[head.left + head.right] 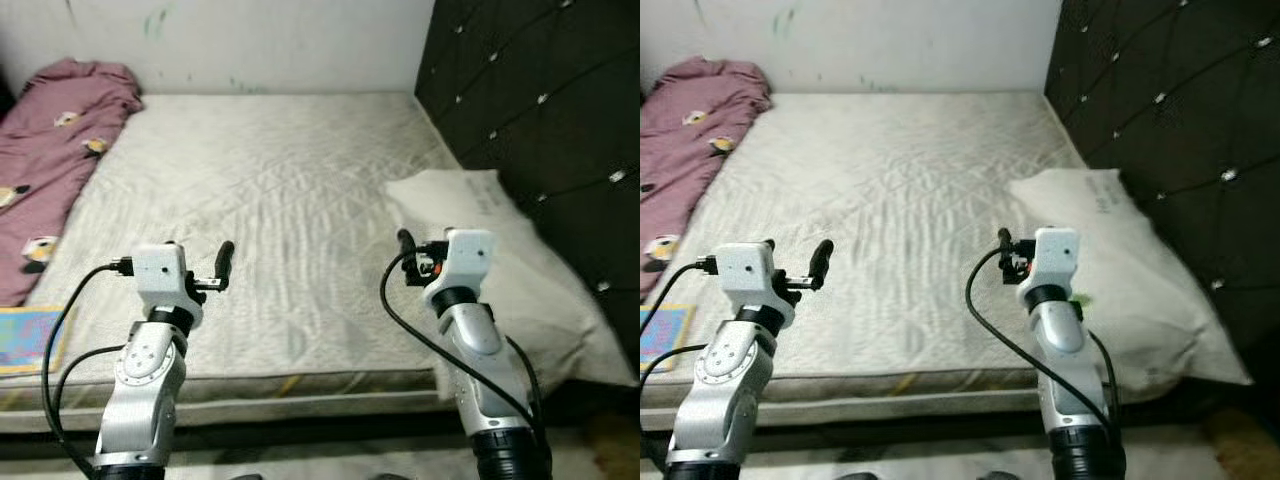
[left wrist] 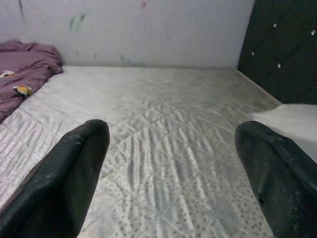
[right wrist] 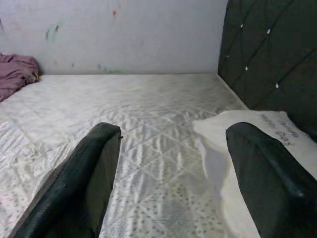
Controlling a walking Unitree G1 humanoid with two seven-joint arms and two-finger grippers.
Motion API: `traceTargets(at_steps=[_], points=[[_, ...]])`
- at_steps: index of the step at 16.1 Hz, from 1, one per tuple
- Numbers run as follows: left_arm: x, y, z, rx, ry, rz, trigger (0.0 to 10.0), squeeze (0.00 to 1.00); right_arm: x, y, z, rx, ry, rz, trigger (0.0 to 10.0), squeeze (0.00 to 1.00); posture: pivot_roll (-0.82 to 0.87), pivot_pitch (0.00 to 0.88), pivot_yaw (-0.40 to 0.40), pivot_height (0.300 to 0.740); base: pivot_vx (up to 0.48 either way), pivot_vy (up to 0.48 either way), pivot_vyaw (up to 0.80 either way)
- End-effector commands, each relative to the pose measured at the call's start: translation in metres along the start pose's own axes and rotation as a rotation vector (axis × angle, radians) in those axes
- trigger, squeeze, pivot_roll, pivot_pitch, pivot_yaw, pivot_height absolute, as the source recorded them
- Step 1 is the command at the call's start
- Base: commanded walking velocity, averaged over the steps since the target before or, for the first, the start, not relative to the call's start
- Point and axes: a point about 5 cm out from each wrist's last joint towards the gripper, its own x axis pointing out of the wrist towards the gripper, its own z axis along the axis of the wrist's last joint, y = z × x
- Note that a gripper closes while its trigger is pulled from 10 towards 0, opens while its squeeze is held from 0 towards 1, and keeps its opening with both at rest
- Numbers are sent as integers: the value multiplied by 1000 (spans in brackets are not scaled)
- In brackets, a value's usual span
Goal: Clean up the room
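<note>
A bare white quilted mattress [image 1: 280,190] lies before me. A crumpled purple blanket [image 1: 50,150] with small printed patches lies along its left side. A white pillow [image 1: 455,195] rests slantwise at the right edge, against the dark headboard. My left gripper [image 1: 222,266] hovers over the near left part of the mattress, and the left wrist view shows it open [image 2: 173,134] with nothing between its fingers. My right gripper [image 1: 405,248] hangs just left of the pillow, open [image 3: 172,134] and empty.
A dark tufted headboard [image 1: 540,90] runs along the right side. A pale wall [image 1: 280,40] with small paint marks closes the far end. A colourful flat book or mat [image 1: 25,340] lies at the mattress's near left edge.
</note>
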Motion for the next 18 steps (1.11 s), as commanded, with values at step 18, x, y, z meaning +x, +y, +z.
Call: traceTargets(at_steps=[18], points=[[2, -8, 4, -1, -23, -34, 10000, 0, 0, -7, -2, -6, 19, -13, 10000, 0, -15, 0, 16, 740, 0, 464, 0]])
